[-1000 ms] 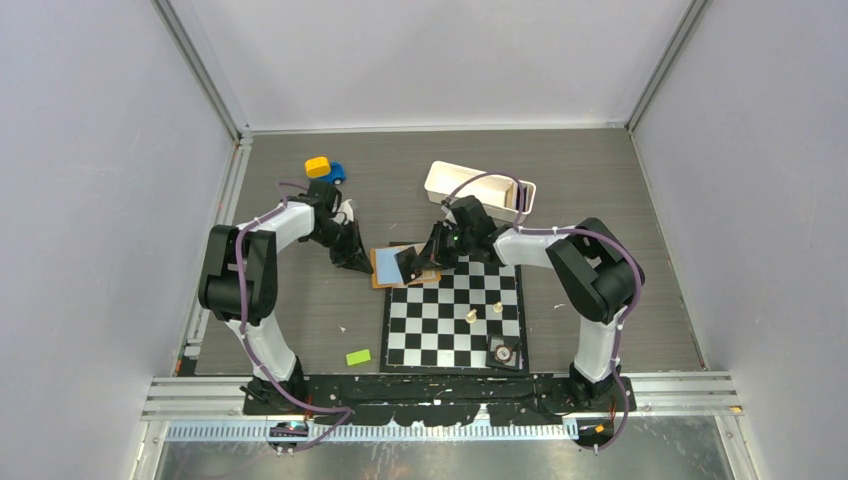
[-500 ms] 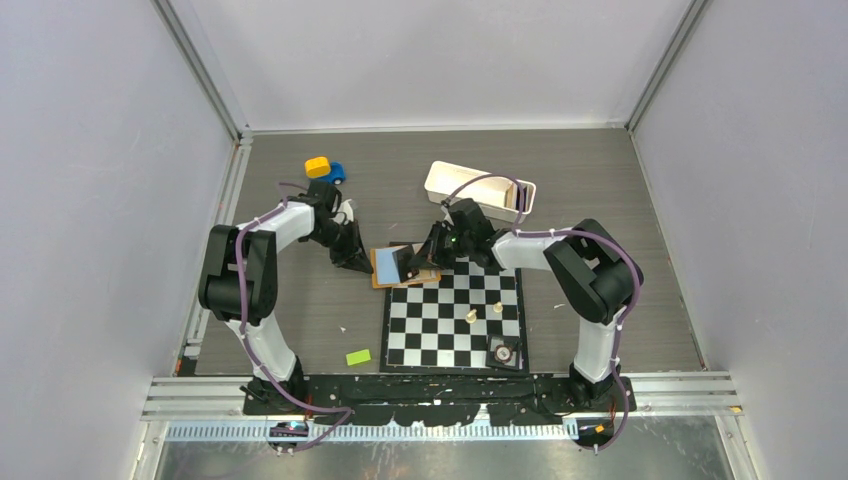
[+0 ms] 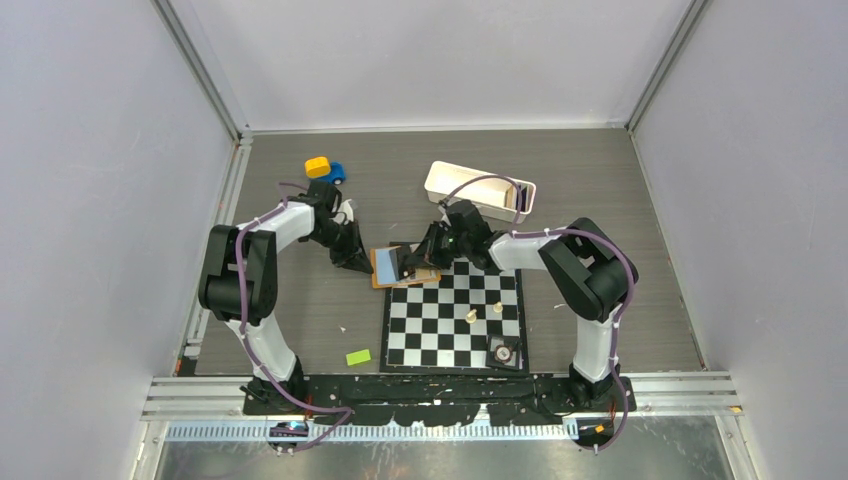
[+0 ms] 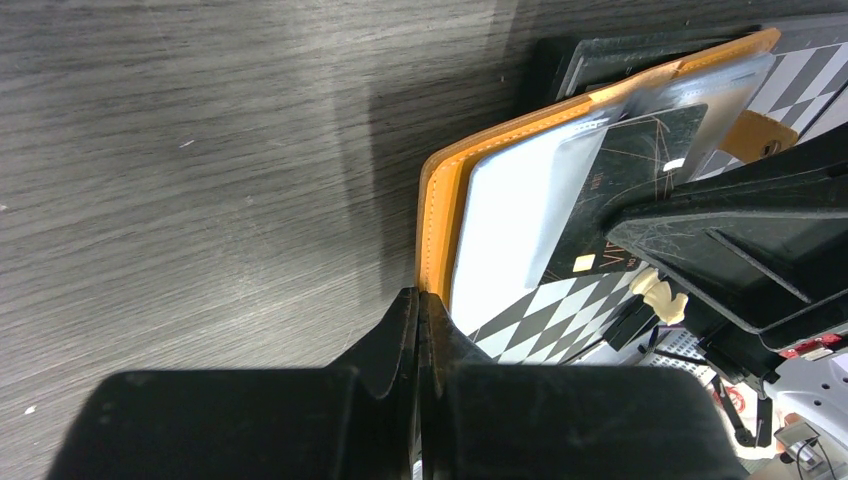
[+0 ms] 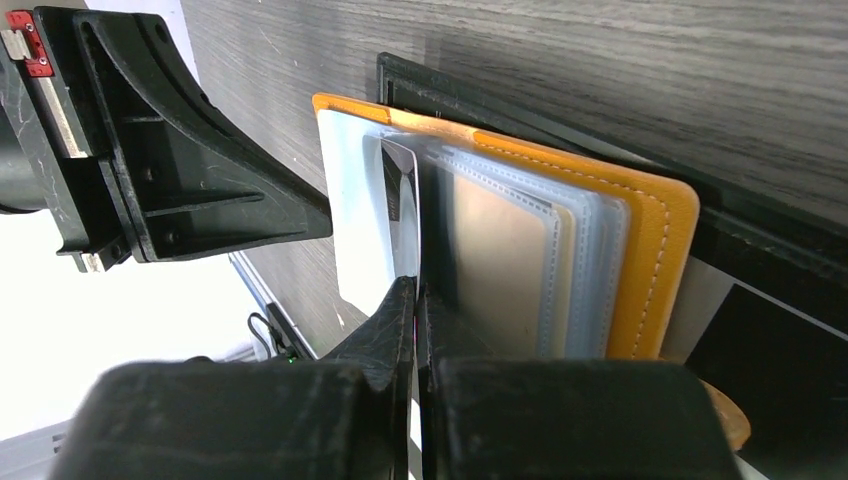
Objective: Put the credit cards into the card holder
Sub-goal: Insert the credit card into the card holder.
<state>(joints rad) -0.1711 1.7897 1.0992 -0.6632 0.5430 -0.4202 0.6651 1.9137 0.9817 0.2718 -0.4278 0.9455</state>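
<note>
Orange card holder (image 4: pixel 437 230) open mid-frame, pale card (image 4: pixel 500 240) sleeved; my left gripper (image 4: pixel 418 300) pinches its edge, right gripper (image 5: pixel 415 290) clamps dark card (image 4: pixel 625 190).

lower edge of dark card (image 5: pixel 401 190) behind right fingers (image 5: pixel 385 335); snap end of card holder (image 3: pixel 377 270) under right arm (image 3: pixel 520 245)

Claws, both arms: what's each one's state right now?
Left claw: closed, apparently pinching the card holder at its edge.
Right claw: closed on a credit card.

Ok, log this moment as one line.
left gripper: shut on card holder edge | right gripper: shut on card | card: partly in sleeve
</note>
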